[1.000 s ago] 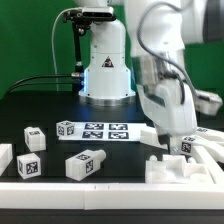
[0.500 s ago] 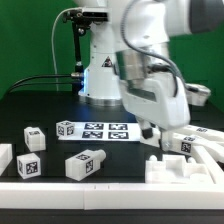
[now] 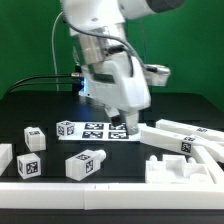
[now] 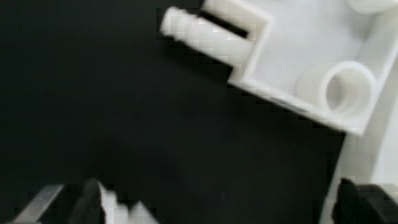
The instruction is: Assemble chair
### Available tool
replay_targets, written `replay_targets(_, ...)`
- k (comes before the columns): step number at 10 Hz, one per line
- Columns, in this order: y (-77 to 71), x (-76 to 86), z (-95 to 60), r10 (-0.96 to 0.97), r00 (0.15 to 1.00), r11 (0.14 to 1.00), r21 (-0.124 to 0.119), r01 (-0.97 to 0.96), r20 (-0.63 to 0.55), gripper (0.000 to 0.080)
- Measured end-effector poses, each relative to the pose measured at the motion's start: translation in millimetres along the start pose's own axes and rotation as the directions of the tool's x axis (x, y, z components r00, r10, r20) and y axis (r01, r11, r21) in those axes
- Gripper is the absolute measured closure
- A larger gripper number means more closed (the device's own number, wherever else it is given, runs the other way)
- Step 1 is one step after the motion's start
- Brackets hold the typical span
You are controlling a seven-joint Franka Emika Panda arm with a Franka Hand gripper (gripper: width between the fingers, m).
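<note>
From where I stand, a flat green backdrop (image 3: 30, 40) closes off the whole far side, evenly lit and without folds or windows. In front of it lies a matt black table (image 3: 40, 108), its top taking a soft, even light. A thin dark cable (image 3: 40, 80) trails along the back edge.

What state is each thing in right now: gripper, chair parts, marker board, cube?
gripper: open, empty, above the marker board's end.
marker board: flat on the table, partly hidden by the gripper.
long bars: lying loose at the exterior view's right, not held.
wide panel: lying flat, untouched.
short tagged bar: on its side, apart from other parts.
small tagged cube: resting alone beside the marker board.
</note>
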State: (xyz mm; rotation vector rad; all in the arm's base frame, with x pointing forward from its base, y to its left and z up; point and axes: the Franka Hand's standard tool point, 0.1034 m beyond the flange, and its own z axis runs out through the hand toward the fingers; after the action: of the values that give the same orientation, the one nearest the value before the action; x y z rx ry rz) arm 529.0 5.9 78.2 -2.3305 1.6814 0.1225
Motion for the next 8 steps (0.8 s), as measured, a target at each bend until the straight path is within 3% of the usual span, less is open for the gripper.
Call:
replay_targets(1, 1.8, 4.9, -0.2, -0.015, 1.000, 1.000, 0.000, 0.015, -0.003, 0.0151)
replay_targets(2, 10.6, 22.2, 4.0, -0.130, 0.992, 0.992, -0.011, 0.130, -0.006, 0.0151)
replay_targets(5, 26.8, 54.8, 3.1, -0.309, 0.951, 0.949, -0.063, 0.309, 0.013, 0.0151)
replay_targets(8, 40.5, 70.5, 32.0, -0.367, 0.930, 0.926, -0.096, 0.366, -0.002, 0.0151)
